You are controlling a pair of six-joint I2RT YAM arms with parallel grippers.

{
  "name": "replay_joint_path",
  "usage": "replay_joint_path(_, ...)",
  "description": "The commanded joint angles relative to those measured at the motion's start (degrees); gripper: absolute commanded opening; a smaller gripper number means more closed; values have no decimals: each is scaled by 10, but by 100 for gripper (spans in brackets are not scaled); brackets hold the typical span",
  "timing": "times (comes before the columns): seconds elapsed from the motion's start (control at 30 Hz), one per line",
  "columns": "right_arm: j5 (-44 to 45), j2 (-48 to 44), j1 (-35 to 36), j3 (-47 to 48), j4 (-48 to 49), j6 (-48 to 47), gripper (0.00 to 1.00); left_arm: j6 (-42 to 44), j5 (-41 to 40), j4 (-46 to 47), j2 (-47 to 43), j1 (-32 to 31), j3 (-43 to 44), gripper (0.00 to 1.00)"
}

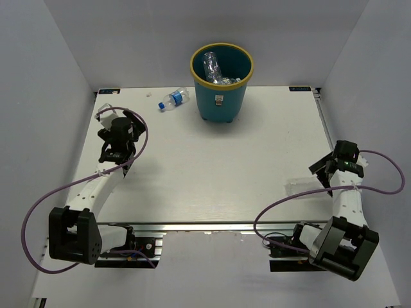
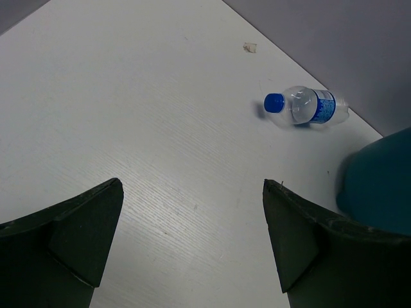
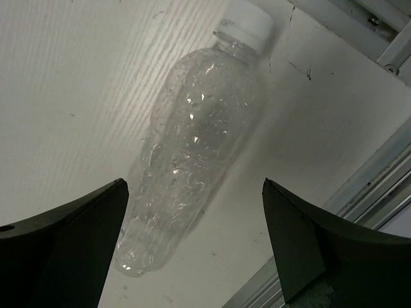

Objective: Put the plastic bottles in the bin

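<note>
Where the white table (image 1: 205, 167) meets the back wall, the teal bin (image 1: 209, 96) with its yellow rim stands upright, with clear bottles (image 1: 215, 69) lying inside it. The left gripper (image 2: 192, 186) hangs over the left part of the table, jaws spread wide and holding nothing. The right gripper (image 3: 194, 183) is just as wide open and empty, poised over a clear unlabelled bottle (image 3: 192, 147) with a white cap, which lies near the table's front right edge. A blue-labelled water bottle (image 2: 307, 107) lies on its side just left of the bin, not touching it.
</note>
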Motion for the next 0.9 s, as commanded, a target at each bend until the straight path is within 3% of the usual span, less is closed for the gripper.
replay_joint_path(0.0,-18,13,-8,-17,30,12,89,0,9,18,-13,6,-2,98)
replay_joint_path(0.27,-32,77,-9,-76,141,35,86,-2,14,12,-3,8,4,98)
replay_joint_path(0.4,-90,63,-4,-77,194,-15,56,0,0,-8,-3,8,14,98)
replay_joint_path(0.43,-103,54,4,-56,199,-24,55,2,1,-9,-7,7,15,98)
replay_joint_path(0.53,-130,11,73,4,235,-56,53,-2,11,-14,-14,8,17,98)
replay_joint_path(0.67,-146,-14,229,103,379,-103,48,1,21,-23,-6,7,23,98)
replay_joint_path(0.77,-148,6,311,172,527,-183,48,4,35,-29,5,8,35,98)
replay_joint_path(0.83,-175,34,346,209,588,-227,48,12,56,-24,9,8,41,98)
replay_joint_path(0.87,-181,80,379,271,598,-281,48,15,58,-27,15,8,44,98)
